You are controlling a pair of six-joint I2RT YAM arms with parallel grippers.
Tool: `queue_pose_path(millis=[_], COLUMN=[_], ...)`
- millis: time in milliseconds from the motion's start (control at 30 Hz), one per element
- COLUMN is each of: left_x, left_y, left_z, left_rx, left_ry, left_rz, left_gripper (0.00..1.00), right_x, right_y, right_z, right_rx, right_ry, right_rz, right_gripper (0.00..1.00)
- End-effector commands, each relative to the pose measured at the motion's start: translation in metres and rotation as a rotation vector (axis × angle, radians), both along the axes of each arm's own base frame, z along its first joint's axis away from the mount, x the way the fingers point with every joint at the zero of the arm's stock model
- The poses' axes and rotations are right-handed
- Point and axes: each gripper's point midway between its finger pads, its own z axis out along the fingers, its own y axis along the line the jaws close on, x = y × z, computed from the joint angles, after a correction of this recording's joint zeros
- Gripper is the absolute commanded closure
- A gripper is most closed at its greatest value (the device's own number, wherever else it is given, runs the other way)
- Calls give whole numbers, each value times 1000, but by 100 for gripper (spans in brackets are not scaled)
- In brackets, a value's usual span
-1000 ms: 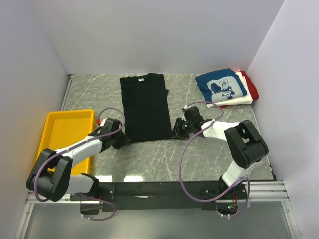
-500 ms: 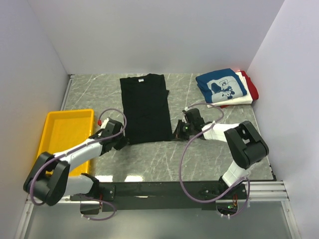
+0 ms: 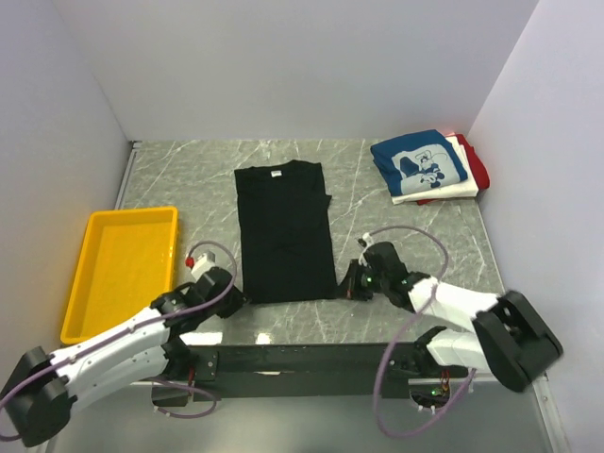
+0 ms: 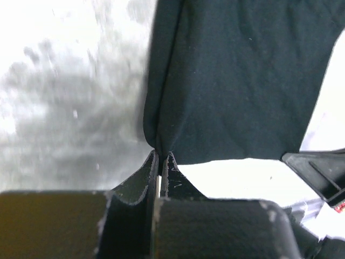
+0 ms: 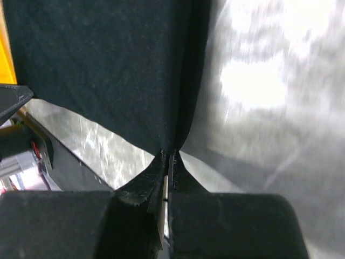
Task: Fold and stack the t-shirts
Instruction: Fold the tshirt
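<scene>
- While the left end effector [image 4: 160, 154] pinches shut on the near-left hem corner of the large black cloth t-shirt [image 3: 283, 231], that thin edge could slip out.
- Lying flat mid-worktop [image 3: 377, 208], it may skew under uneven pulls.
- Right end effector [image 5: 168, 154], clamped on the near-right corner, risks likewise.

- Spread flat at centre: soft black cloth t-shirt [image 3: 284, 231], sleeves folded in to form a long rectangle, collar with a small white label at the far end, hem nearest.
- Puckered and pinched at both near hem corners.
- Stacked well apart, far right: folded blue cloth t-shirt with a white cartoon print [image 3: 420, 163] on top, white cloth t-shirt [image 3: 464, 179] beneath, red cloth t-shirt [image 3: 482, 170] lowest, edges peeking out.
</scene>
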Motion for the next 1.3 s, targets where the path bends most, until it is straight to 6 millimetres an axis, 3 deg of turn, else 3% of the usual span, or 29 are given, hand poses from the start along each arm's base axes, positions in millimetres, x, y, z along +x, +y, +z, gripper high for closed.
queue_pose_path(millis=[0,133,300,333,400,600,700,800,833,1000,1033,1100,1133,1200,1233,1267], left_x=[-14,-31,-25,-22,-18,0,14,35,50,96,110,127,138,155,167,178], left_y=[6,0,-9,-14,-13,-15,-15,-12,-6,1,8,2,6,1,4,3], left_z=[-5,-5,24,37,43,84,108,130,144,162,173,172,182,175,185,174], left_rx=[-9,-11,-3,-13,12,27,22,38,47,77,86,88,91,99,99,113], left_ry=[11,20,-44,-64,-75,-156,-236,-293,-332,-349,-372,-360,-375,-347,-362,-334], left_rz=[50,23,16,6,12,46,59,62,78,62,80,62,71,57,71,69], left_gripper=[99,99,99,99,99,100,100,100,100,100,100,100,100,100,100,100], right_x=[-12,-26,-28,-25,-20,-6,12,29,37,80,88,109,117,140,148,156], right_y=[-3,-11,-15,-13,-15,-18,-15,-12,-14,-4,-4,0,2,5,6,7], right_z=[11,13,34,44,58,82,107,127,131,156,158,165,167,174,176,178], right_rx=[22,28,28,37,27,-30,-31,-38,-41,-34,-39,-40,-41,-36,-36,-37], right_ry=[-55,-69,-109,-129,-157,-209,-254,-284,-289,-301,-298,-289,-287,-273,-269,-270], right_rz=[-25,-48,-51,-50,-55,-64,-76,-79,-94,-87,-89,-87,-84,-89,-90,-89], right_gripper=[100,100,100,100,100,100,100,100,100,100,100,100,100,100,100,100])
